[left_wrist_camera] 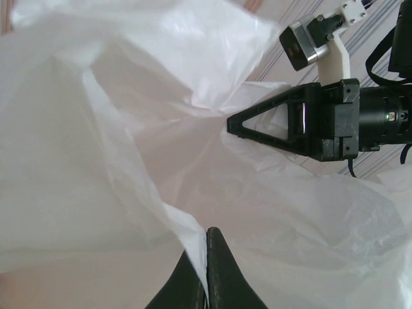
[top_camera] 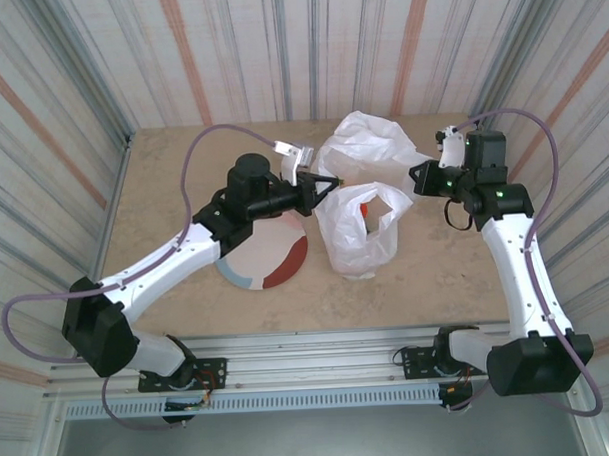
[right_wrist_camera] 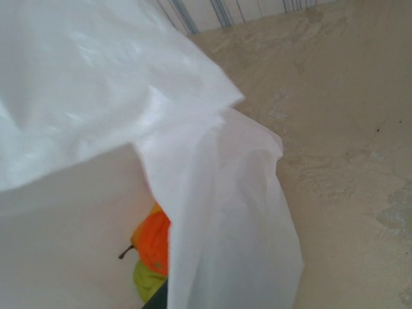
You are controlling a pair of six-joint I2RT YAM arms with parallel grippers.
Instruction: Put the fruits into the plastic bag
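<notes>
- The plastic bag (top_camera: 360, 241) stands crumpled on the bench (top_camera: 183, 182), right of centre between the two arms, with its upper folds lifted.
- The left fingers (left_wrist_camera: 222, 277) are pressed together with a fold of the bag's thin film pinched between them, at the bag's left rim.
- The right fingers (left_wrist_camera: 239, 122) are also together, their black tip clamped on the bag's film on the opposite side.
- Inside the bag, low down, an orange fruit (right_wrist_camera: 154, 244) with a dark stem rests just above a green fruit (right_wrist_camera: 145, 280). Both are half hidden by a hanging white fold.
- A round plate (top_camera: 271, 264), pastel with a maroon segment, lies flat on the bench just left of the bag, partly under the left arm.
</notes>
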